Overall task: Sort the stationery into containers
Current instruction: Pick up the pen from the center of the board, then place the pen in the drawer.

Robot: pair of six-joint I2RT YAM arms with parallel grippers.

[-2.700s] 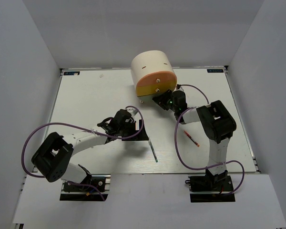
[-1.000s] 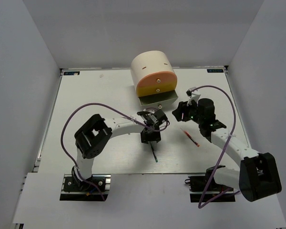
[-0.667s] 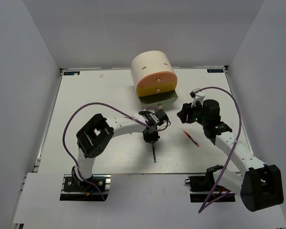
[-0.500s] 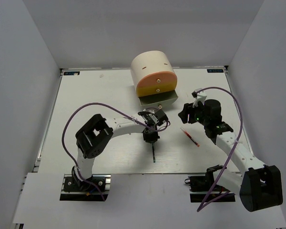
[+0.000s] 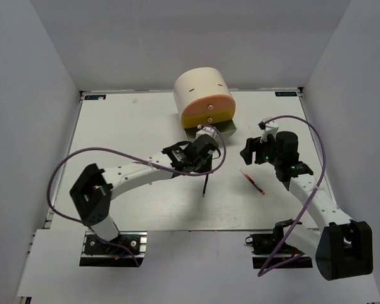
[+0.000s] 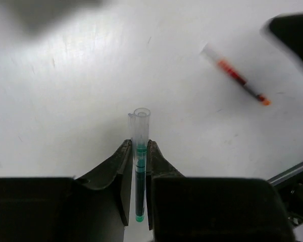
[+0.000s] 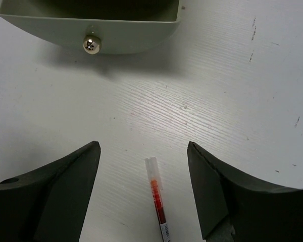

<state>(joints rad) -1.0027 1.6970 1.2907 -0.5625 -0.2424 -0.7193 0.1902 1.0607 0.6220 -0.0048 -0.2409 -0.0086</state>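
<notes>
While the left gripper (image 6: 137,147) is clamped on the thin dark pen (image 6: 141,121) near the open lower drawer (image 7: 131,43), the right gripper (image 7: 142,148) — fingers apart — hangs over the thin red pen (image 7: 157,204); corner stickers (image 5: 95,97) unreadable.

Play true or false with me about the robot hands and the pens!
1. The left gripper is shut on the thin dark pen. True.
2. The red pen is inside the open drawer. False: it lies on the table, outside the drawer.
3. The right gripper is open. True.
4. The right gripper is squeezing the red pen. False: its fingers stand wide apart, with the pen lying on the table below them, untouched.
</notes>
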